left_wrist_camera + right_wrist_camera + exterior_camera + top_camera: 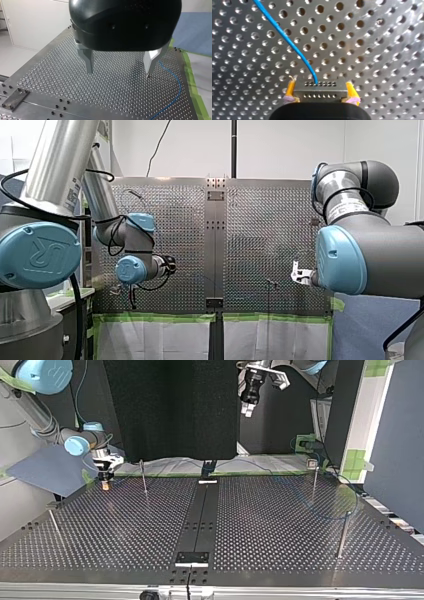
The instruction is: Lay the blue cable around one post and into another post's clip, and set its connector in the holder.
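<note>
**Two Steps Outstanding: Routing, Then Seating**

Pinched between the yellow pads of my right end effector: the connector, low over the counter at the top view's left (blue cable trailing loose across the holes). Spread and empty, high up: my left end effector. Probably mid-carry, nothing routed yet. Next: draw slack around a post, keeping tension gentle.

The blue cable runs off the edge of the right wrist view, and the back end of the connector is hidden behind the black body of the right gripper. In the top view, the tops of the posts are too small to make out, and the cable is a faint thread.
</note>
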Controlling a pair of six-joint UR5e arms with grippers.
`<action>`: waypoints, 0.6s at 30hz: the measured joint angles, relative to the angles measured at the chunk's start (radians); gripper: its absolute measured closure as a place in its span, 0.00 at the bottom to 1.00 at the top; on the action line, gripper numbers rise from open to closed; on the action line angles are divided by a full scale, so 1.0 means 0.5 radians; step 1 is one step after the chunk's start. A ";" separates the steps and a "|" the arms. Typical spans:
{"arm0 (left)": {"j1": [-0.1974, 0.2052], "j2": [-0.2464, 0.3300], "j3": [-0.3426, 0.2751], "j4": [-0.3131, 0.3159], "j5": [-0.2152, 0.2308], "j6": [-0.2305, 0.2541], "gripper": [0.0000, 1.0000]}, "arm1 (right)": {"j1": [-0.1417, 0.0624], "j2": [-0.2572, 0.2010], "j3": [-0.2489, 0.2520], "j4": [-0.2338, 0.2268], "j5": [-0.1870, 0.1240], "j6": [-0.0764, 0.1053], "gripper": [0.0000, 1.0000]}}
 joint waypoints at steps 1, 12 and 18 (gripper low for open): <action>0.000 0.000 0.000 0.000 0.001 0.000 0.00 | 0.002 -0.012 -0.001 0.016 0.001 -0.016 1.00; 0.001 0.000 -0.002 -0.001 0.002 -0.001 0.00 | 0.055 -0.197 0.020 0.211 0.035 -0.139 1.00; 0.001 0.000 -0.005 -0.001 0.010 -0.001 0.00 | 0.095 -0.306 0.073 0.319 0.062 -0.146 1.00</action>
